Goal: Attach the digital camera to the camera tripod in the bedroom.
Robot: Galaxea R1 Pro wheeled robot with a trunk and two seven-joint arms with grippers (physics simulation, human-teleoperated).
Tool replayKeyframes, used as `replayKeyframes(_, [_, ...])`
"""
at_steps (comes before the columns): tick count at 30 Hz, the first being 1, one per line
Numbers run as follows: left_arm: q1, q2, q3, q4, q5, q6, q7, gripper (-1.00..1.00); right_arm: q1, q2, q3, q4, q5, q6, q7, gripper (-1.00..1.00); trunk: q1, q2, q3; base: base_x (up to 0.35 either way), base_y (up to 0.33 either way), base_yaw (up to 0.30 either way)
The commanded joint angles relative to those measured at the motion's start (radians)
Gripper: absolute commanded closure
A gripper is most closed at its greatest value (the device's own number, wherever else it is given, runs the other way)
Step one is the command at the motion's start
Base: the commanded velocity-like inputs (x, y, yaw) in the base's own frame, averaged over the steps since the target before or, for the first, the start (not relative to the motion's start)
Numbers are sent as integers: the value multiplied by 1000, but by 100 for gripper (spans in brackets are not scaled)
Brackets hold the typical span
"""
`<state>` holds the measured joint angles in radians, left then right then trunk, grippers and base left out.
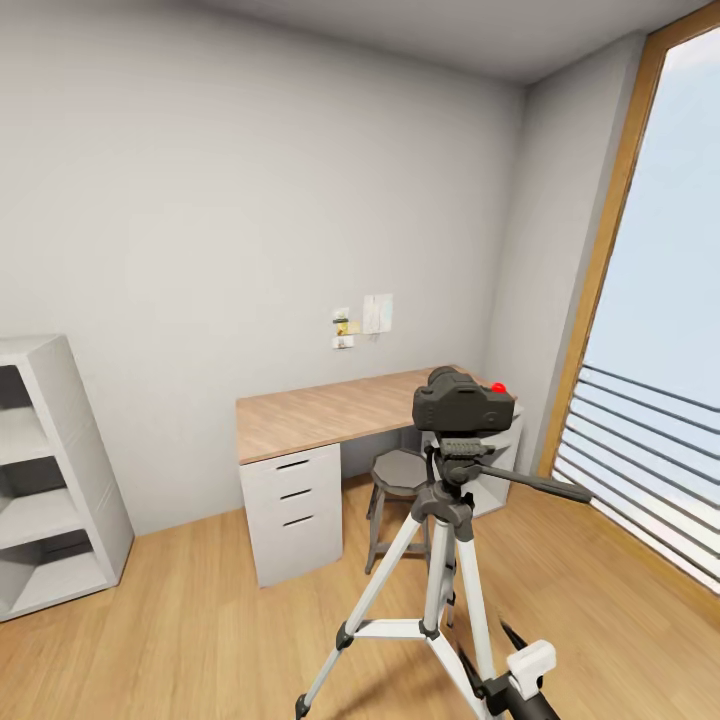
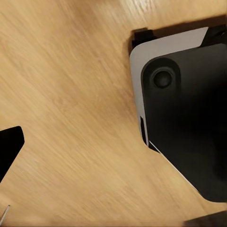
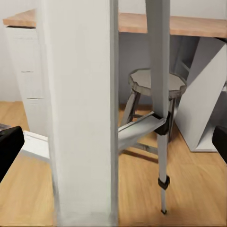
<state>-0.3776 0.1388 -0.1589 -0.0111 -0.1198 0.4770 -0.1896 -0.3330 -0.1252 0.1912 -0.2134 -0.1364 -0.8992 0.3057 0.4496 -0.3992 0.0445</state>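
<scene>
Camera: the small black DSLR-style digital camera (image 1: 464, 402) with a red round button on top is seen seated on the dark grey head of the tall silver-legged camera tripod (image 1: 440, 560), in the near middle of the bedroom floor, with nothing gripping it.
Handling of camera: it is judged rigid, compact and fairly light, with a fragile lens barrel; a hold is best taken across the body sides, clear of lens and button.
Handling of tripod: it is judged stiff but top-heavy and easily tipped; the long black pan handle jutting right is better left unpushed, and a leg or the centre column is the safer hold.
Task stage: the mounting appears done, judged from the camera sitting level on the head.
Right jaws: dark fingertips (image 3: 9, 149) are seen at both edges of the right wrist view, so the jaws are judged wide apart and holding nothing, with a silver tripod leg (image 3: 160, 90) between them.
Left jaws: one dark fingertip (image 2: 9, 146) is seen over the light wood floor (image 2: 71, 94); the spread cannot be told.
Surroundings: a wood tabletop on white drawers (image 1: 330, 412) and a grey round stool (image 1: 400, 475) stand farther off.
</scene>
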Motion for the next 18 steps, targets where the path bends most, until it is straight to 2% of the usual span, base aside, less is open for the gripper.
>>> replayKeyframes(1, [0, 0, -4, -1, -11, 2, -8, -100, 0, -1, 5, 9, -11, -10, 6, -100, 0, -1, 0, 0, 0, 0])
replayKeyframes(5, [1, -4, -4, -1, -11, 2, -8, -100, 1, -1, 5, 63, -11, -72, 6, -100, 0, -1, 0, 0, 0, 0])
replayKeyframes(8, [1, -12, -3, -1, -11, 2, -8, -100, 2, -1, 5, 168, -11, -148, 6, -100, 0, -1, 0, 0, 0, 0])
replayKeyframes(13, [2, -13, -3, -1, -11, 2, -8, -100, 8, -7, 5, 254, -11, -148, 7, -100, 0, -1, 0, 0, 0, 0])
replayKeyframes(18, [2, -13, -3, -1, -11, 2, -8, -100, 18, -9, 6, 277, -11, -148, 7, -100, 0, -1, 0, 0, 0, 0])
